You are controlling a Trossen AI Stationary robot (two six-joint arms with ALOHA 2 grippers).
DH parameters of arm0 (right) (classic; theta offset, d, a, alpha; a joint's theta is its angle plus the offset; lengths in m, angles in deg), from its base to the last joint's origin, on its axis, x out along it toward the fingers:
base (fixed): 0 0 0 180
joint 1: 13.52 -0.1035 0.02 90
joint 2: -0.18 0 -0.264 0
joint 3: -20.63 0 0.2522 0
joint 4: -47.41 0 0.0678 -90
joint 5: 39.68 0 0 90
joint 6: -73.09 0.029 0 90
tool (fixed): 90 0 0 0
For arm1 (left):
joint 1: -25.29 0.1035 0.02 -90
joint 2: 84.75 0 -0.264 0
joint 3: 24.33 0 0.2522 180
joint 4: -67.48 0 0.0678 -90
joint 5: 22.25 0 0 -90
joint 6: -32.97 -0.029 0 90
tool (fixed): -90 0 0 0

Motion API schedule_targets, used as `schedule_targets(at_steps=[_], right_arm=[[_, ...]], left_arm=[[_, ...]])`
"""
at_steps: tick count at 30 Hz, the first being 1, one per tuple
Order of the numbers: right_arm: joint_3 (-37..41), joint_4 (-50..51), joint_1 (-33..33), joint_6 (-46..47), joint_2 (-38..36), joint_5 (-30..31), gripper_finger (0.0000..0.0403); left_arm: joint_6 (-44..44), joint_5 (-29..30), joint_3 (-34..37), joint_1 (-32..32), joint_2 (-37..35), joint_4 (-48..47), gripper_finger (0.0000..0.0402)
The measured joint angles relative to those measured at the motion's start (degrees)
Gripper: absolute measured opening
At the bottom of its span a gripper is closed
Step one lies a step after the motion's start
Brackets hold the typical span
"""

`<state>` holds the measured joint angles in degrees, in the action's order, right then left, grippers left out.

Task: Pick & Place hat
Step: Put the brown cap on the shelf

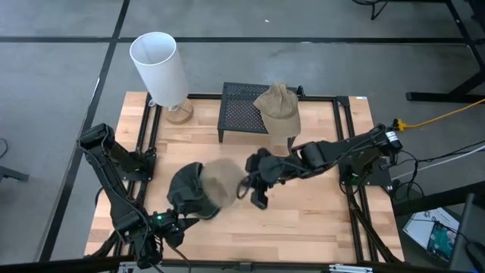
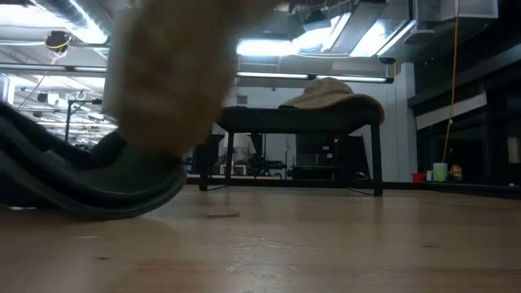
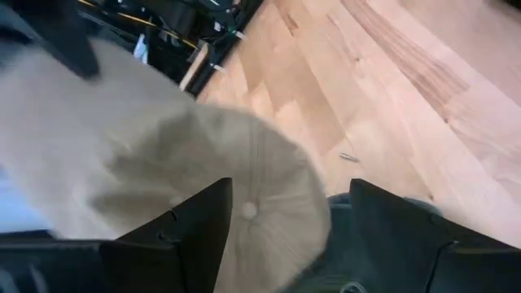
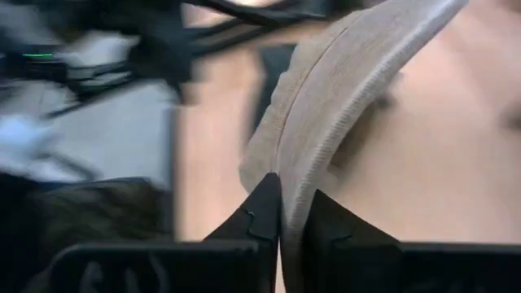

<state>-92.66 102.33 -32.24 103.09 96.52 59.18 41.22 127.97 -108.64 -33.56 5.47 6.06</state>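
A tan cap is at the table's near middle, its crown partly over a dark cap that lies on the wood. In the low view the tan cap shows above the dark cap. My right gripper reaches in from the right and is shut on the tan cap's brim. My left gripper is open at the near left. Its fingers stand at the dark cap's near edge, short of the tan crown. My right gripper pinches the tan cap's brim edge between its two fingers. It comes at a downward slant from the table's right side. The brim runs away from the fingertips toward the crown, which sits over the dark cap; whether it rests on that cap, I cannot tell.
A black mesh stand at the far middle carries a second tan cap. A white lamp stands at the far left corner. A small screw lies on the wood. Bare wood shows at the near right.
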Motion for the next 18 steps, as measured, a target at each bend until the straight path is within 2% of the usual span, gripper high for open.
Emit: schedule_targets(at_steps=[3,10,14,18], right_arm=[[0.00,-5.04,-0.49,-1.80,0.04,-4.12,0.0024],[-0.09,-9.89,-0.22,-4.86,-0.12,-6.06,0.0018],[-0.11,-5.41,-0.39,-3.86,-0.18,-5.64,0.0028],[-0.11,1.65,-0.24,-2.24,-0.18,-4.26,0.0015]], left_arm=[[0.00,-0.09,0.00,0.32,0.00,0.06,0.0242],[-0.20,-3.33,0.00,2.80,0.00,2.52,0.0242],[4.44,-3.94,0.00,3.13,-0.02,3.20,0.0242],[11.34,-8.92,0.00,3.46,-1.95,0.53,0.0242]])
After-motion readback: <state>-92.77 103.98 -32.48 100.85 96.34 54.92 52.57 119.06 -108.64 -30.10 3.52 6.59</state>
